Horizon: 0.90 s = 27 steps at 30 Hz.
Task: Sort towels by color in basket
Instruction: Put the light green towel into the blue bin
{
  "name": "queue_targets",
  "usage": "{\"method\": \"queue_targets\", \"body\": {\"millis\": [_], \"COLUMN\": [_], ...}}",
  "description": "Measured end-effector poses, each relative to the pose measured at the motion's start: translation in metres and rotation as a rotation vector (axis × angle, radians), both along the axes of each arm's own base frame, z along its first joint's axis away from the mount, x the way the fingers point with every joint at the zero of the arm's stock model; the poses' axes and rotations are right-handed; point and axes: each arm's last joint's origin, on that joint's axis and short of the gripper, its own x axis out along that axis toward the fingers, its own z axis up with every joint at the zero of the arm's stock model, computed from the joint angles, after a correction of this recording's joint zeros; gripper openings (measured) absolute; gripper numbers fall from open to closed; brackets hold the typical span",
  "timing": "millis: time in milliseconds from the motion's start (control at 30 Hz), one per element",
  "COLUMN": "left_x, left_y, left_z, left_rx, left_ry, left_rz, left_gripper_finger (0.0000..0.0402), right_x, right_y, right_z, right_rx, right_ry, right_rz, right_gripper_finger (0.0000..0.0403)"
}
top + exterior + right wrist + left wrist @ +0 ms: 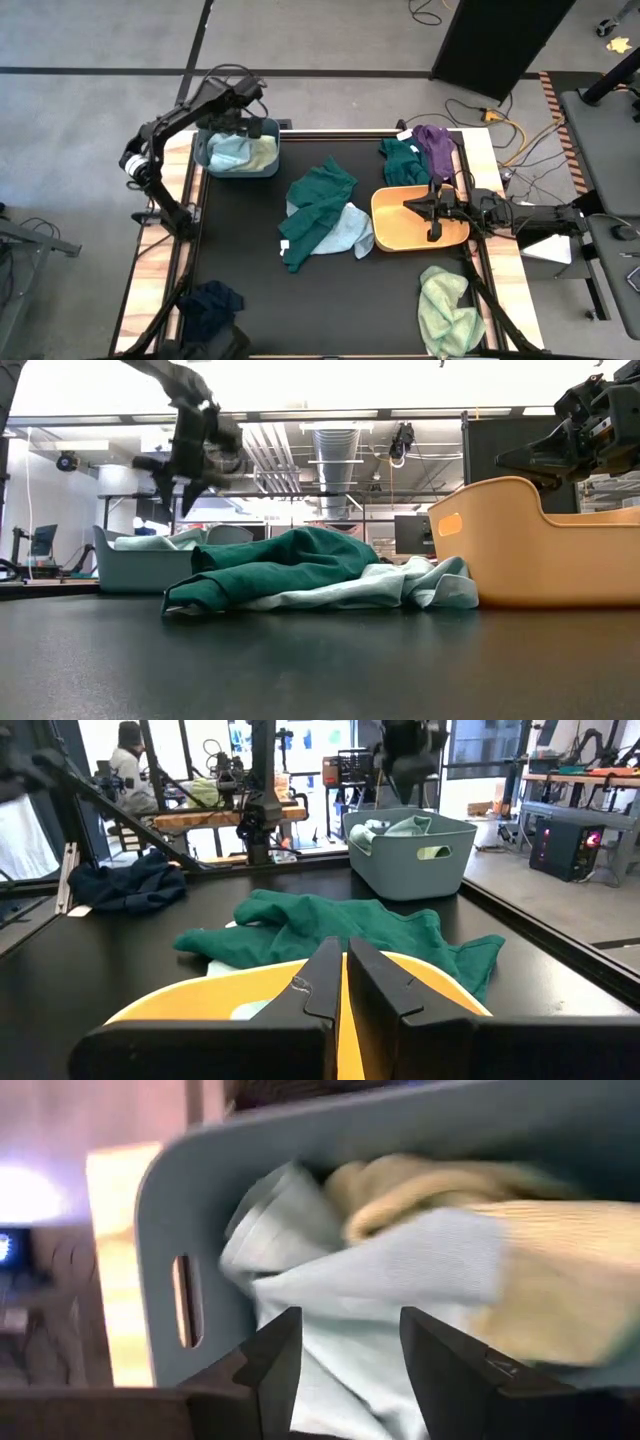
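Observation:
A grey-blue basket [237,160] stands at the table's far left with a light blue towel [330,1280] and a pale yellow-green towel [560,1270] inside. My left gripper [178,500] hangs open just above it, nothing between its fingers. At mid-table a dark teal-green towel [318,205] lies over a light blue towel [350,230]. A yellow basket [395,228] stands to their right. My right gripper [410,207] waits shut and level over it. A dark green towel [402,160] and a purple towel [436,145] lie at the far right.
A pale green towel [445,305] lies near the front right corner and a navy towel [210,305] near the front left. Bare black tabletop [250,270] spreads in front of the middle heap. People and benches show in the room beyond the table.

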Motion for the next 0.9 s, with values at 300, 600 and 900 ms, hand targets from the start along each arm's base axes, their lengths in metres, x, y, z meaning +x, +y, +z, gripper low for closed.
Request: {"method": "queue_targets", "body": {"millis": [300, 600, 900], "left_x": [0.04, 0.058, 0.067], "left_y": [-0.113, -0.278, -0.394], "left_z": [0.049, 0.078, 0.027], "left_rx": [0.122, 0.362, 0.548], "left_ry": [-0.167, -0.411, -0.443], "left_rz": [-0.409, -0.867, -1.143], "left_gripper_finger": [0.0155, 0.0155, 0.0155], "right_x": [0.0, 0.0, 0.0], "right_y": [0.0, 0.0, 0.0], "right_z": [0.0, 0.0, 0.0], "right_rx": [0.0, 0.0, 0.0], "right_ry": [0.0, 0.0, 0.0], "right_rz": [0.0, 0.0, 0.0], "right_gripper_finger": [0.0013, 0.0013, 0.0013]}}
